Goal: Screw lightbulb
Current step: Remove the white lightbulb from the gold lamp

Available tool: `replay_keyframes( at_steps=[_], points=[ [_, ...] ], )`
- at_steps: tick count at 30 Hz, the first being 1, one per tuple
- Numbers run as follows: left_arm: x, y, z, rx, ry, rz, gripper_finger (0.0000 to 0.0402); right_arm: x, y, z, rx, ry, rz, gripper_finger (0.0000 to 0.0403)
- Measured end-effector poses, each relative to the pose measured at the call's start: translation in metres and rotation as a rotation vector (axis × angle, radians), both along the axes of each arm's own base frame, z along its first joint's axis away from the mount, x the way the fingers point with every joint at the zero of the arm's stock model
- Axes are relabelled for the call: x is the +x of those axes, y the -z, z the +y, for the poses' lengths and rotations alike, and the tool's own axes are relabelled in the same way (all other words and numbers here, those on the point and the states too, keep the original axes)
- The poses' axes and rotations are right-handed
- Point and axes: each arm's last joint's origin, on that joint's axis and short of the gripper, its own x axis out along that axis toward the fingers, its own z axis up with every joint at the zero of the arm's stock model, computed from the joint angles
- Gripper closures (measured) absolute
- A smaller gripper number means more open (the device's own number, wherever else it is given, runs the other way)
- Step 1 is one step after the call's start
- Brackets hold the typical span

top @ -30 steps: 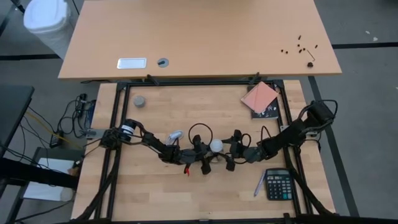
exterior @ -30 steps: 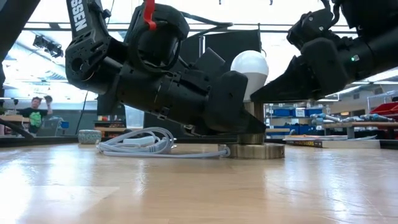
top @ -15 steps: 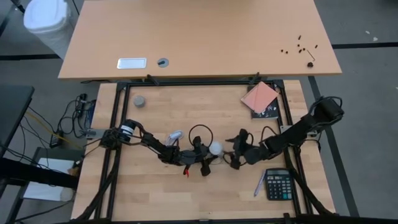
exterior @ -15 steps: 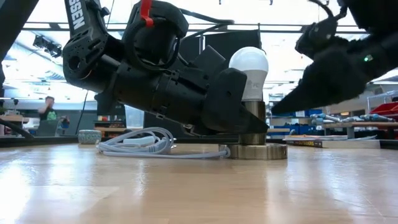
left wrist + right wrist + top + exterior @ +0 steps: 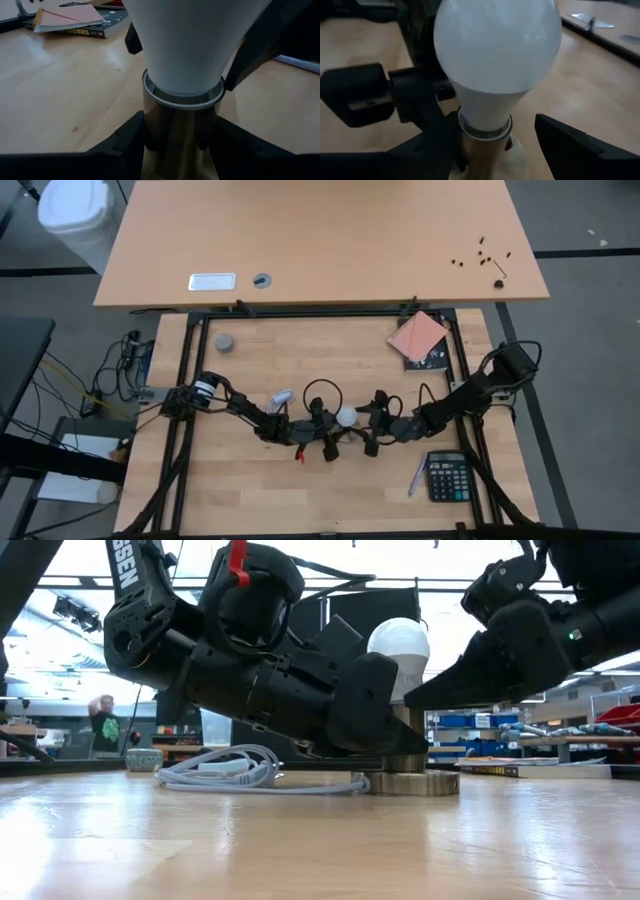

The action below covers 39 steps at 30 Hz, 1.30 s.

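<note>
The white lightbulb (image 5: 399, 644) stands upright with its base in the brass stem (image 5: 175, 127) of the socket, whose round disc (image 5: 405, 783) lies on the table. It also shows in the high view (image 5: 347, 416). My left gripper (image 5: 333, 430) lies low at the socket, shut on the stem. My right gripper (image 5: 370, 425) is open beside the bulb. Its fingers (image 5: 580, 145) stand on either side of the bulb's neck (image 5: 485, 117). I cannot tell whether they touch it. My left gripper pinches the socket's brass stem (image 5: 150, 135) between its two fingers, just under the bulb's collar. The fingers come nearly level from the table's left and lie across the upright stem. The socket's disc rests on the table.
The socket's white cable (image 5: 215, 772) lies coiled behind my left gripper. A calculator (image 5: 448, 477) and a pen (image 5: 415, 477) lie near the front right, a book with pink paper (image 5: 420, 338) at the back right, a grey puck (image 5: 224, 342) at the back left. A person (image 5: 103, 725) stands far behind.
My right gripper has drawn back from the bulb toward the table's right edge, turning on its wrist, and has then come back beside the bulb's neck, where it stood a second ago. My left gripper and the socket have kept still.
</note>
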Motion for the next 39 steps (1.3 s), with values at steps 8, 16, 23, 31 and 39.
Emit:
replay_keyframes(
  at_steps=[8,16,23,31,39],
  points=[
    [-0.001,0.001,0.000,0.004,-0.016,0.004,0.0217,-0.011,-0.010,-0.001,-0.182,0.157,0.029,0.0134],
    [-0.001,0.000,-0.003,0.001,0.020,0.006,0.0217,-0.026,-0.004,0.009,-0.217,0.230,0.075,0.0145],
    [-0.001,0.000,-0.003,0.001,0.014,0.003,0.0217,-0.022,-0.005,0.017,0.046,0.031,0.059,0.0151],
    [-0.001,0.000,-0.003,-0.001,0.011,-0.003,0.0217,-0.011,-0.013,0.008,0.102,0.015,-0.012,0.0148],
    [-0.001,0.000,-0.003,-0.001,0.010,-0.005,0.0217,-0.003,-0.016,-0.003,0.129,-0.063,-0.024,0.0118]
  ],
)
